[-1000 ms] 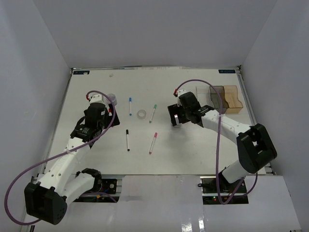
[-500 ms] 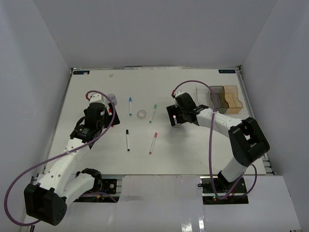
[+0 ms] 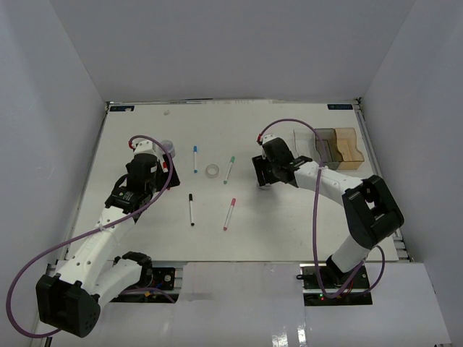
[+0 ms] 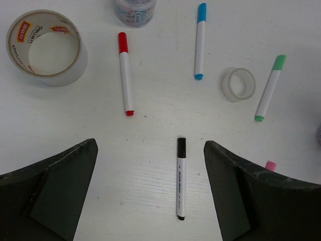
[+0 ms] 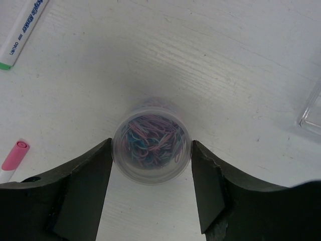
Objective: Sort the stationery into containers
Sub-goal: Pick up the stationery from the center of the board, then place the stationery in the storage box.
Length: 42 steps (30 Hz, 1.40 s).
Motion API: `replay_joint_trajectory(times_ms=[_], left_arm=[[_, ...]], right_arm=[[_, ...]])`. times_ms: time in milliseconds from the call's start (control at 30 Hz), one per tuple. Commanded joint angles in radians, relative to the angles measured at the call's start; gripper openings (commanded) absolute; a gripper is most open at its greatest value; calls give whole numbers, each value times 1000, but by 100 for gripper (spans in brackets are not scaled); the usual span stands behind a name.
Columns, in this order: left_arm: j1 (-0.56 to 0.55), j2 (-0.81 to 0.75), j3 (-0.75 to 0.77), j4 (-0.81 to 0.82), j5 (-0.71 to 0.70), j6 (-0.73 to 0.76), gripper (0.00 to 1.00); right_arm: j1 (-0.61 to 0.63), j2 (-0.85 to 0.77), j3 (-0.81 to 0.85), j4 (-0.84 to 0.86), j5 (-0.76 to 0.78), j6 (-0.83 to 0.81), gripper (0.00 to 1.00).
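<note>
**Overhead and wrist views of a white table [image 3: 289,231] with stationery laid out for sorting.**

**Right gripper [image 5: 151,150].** It is lowered over a small clear round tub [image 5: 150,131] filled with pink, blue and purple paper clips. The tub stands upright on the table. The two black fingers [image 5: 80,191] lie against opposite sides of the tub, pinching it. No label shows on the tub.

Near it lies the green marker [image 5: 22,32]. Its white barrel carries dark print that appears to read "DELI" at the green end, and the rest is cut off by the picture edge. The cap of the pink marker [image 5: 12,158] shows beside one finger.

**Containers.** Three joined bins stand at the far right of the table. The clear bin [image 3: 304,141] is nearest the right gripper, followed by the grey bin [image 3: 327,147] and the amber bin [image 3: 349,148]. What they hold cannot be told.

**Left gripper [image 4: 149,150].** Its fingers are spread wide and hold nothing. The black marker [image 4: 181,178] lies on the table between them, bearing a line of fine print too small to read.

Beyond it, all flat on the table and apart from one another, lie:
- a large tape roll [image 4: 76,63], whose inner core bears red-and-yellow labels that appear to read "deli";
- the red marker [image 4: 125,75];
- the blue marker [image 4: 200,42];
- a small clear tape roll [image 4: 228,93], lying between the blue and green markers.

A second tub of clips [image 4: 134,11] stands at the far edge of the left wrist view, partly cut off.
</note>
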<state>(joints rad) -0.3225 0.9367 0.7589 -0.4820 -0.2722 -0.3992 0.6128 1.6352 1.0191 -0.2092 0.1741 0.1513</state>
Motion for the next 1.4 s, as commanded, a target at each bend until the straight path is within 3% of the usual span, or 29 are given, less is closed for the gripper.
replay_joint_trajectory(times_ms=[0, 167, 400, 700, 900, 1367], left_arm=[[3, -12, -13, 28, 16, 13, 98], [3, -12, -15, 26, 18, 11, 98], [3, -24, -13, 26, 25, 13, 98], [3, -24, -18, 34, 45, 13, 98], [3, -18, -18, 33, 50, 11, 98], [3, 11, -18, 33, 64, 16, 98]], right_arm=[[-5, -70, 70, 5, 51, -7, 41], [-83, -121, 200, -84, 154, -25, 39], [-393, -120, 301, -139, 160, 10, 40], [-639, 11, 427, -167, 205, 70, 42], [-719, 149, 480, -164, 191, 103, 42], [-751, 322, 576, -162, 168, 128, 46]])
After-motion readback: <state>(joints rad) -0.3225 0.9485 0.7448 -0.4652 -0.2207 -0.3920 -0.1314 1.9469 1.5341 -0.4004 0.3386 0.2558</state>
